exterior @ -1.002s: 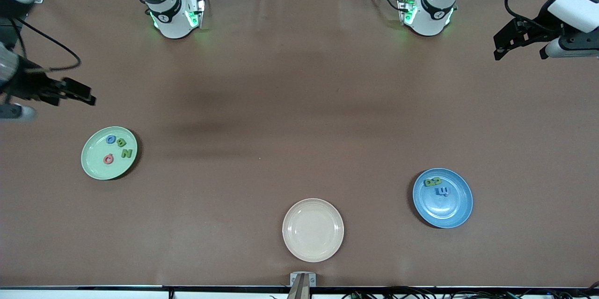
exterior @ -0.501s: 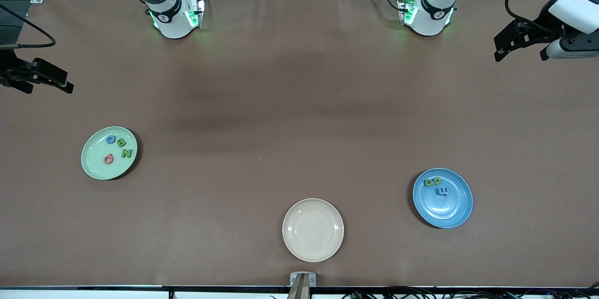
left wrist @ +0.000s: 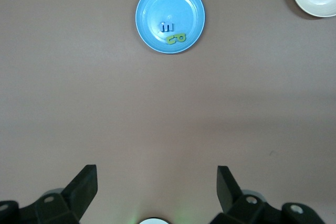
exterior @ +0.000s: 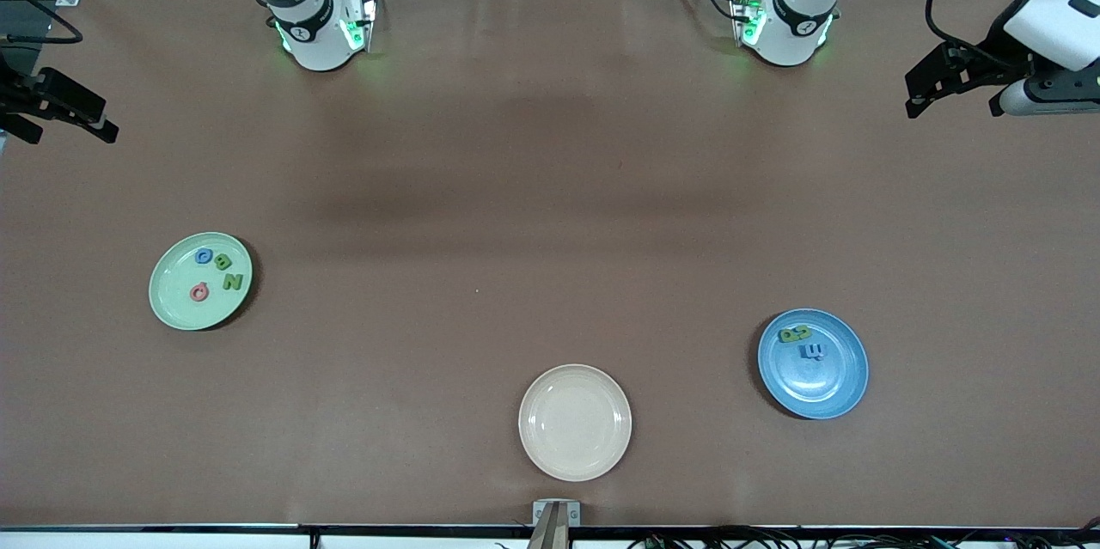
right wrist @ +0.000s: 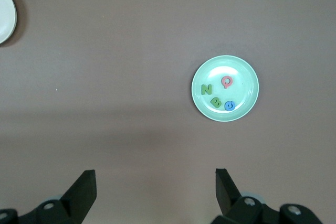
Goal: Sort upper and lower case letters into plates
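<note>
Letters (exterior: pixel 217 271) in green plate (exterior: pixel 172 308), light, rigid, best pinched across their flat sides; both tools, left (left wrist: pixel 156 187) and right (right wrist: pixel 155 187), gape empty over counter (exterior: pixel 550 188).

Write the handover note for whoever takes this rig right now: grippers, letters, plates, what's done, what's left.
Left gripper: open, holding nothing, raised at the left arm's end of the table.
Right gripper: open, holding nothing, raised at the right arm's end.
Mint green plate: four letters, blue, two green, red.
Blue plate: green letters and blue letters, bunched; count unclear.
Cream plate: nothing in it.
Done: no loose letters visible on the table.
Left: check the case of the letters in each plate.
</note>
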Motion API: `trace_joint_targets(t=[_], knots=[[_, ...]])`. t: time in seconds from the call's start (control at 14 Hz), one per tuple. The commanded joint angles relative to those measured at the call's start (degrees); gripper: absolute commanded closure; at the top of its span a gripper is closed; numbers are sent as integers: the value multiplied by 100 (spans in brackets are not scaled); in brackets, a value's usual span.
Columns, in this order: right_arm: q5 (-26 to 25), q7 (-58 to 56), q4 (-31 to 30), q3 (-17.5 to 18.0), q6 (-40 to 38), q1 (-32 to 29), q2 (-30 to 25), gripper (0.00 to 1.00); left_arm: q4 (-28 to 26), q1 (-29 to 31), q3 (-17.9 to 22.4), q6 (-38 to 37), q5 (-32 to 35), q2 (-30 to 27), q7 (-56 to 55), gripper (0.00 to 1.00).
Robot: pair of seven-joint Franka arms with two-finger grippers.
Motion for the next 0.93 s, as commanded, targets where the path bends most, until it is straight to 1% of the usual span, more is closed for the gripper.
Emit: trace_joint_targets(t=[0.0,0.57,0.72,0.86], knots=[[-105,18,30,0,19,-36,-67,0,-21,11,-1,59,-66,-26,143,0],[-157,18,126,-8,1,-45,-58,0,-3,2,-1,77,-92,-26,143,0],[-157,18,135,-8,1,-45,-58,0,75,11,-1,77,-101,-9,151,0],[-175,18,135,-8,1,-71,-58,0,233,20,-1,77,-101,140,152,0]])
